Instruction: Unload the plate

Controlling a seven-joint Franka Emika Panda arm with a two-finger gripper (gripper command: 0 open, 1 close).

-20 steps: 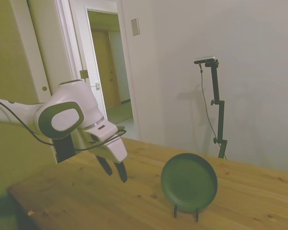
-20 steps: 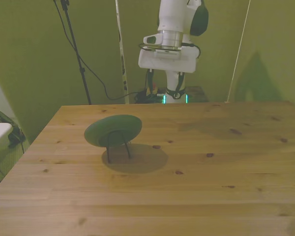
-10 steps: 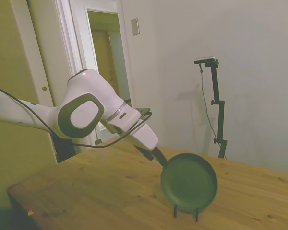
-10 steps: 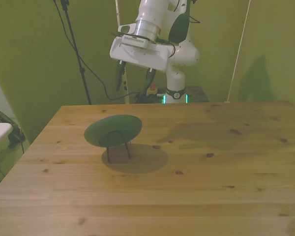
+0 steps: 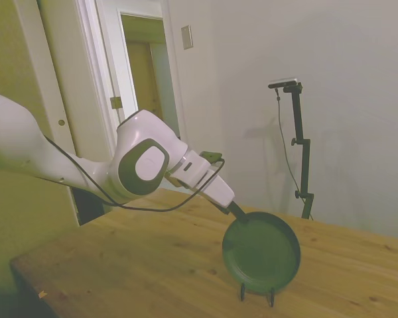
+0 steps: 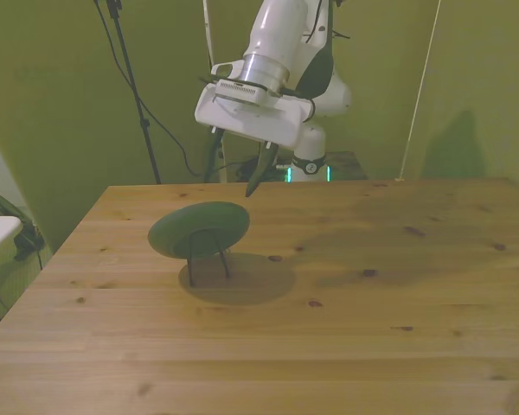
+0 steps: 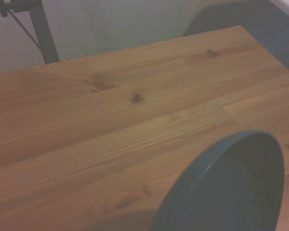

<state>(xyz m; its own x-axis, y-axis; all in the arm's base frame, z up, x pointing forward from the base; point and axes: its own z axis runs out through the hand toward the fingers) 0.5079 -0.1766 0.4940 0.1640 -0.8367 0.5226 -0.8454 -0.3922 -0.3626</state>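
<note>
Plate (image 5: pixel 261 252): dark green, standing nearly upright on a thin black wire stand (image 5: pixel 256 294) set on the wooden desk (image 5: pixel 119 265). In the front view the plate sits toward the front view's left, its stand legs planted on the desk surface.

Pincer (image 6: pixel 234 173): open, fingers spread apart, holding nothing. It hangs above the desk, just behind the plate's upper rim. Whether a fingertip touches the rim cannot be determined.

Wrist view: the plate's rim and hollow face appear close up, with bare desk boards beyond.
</note>
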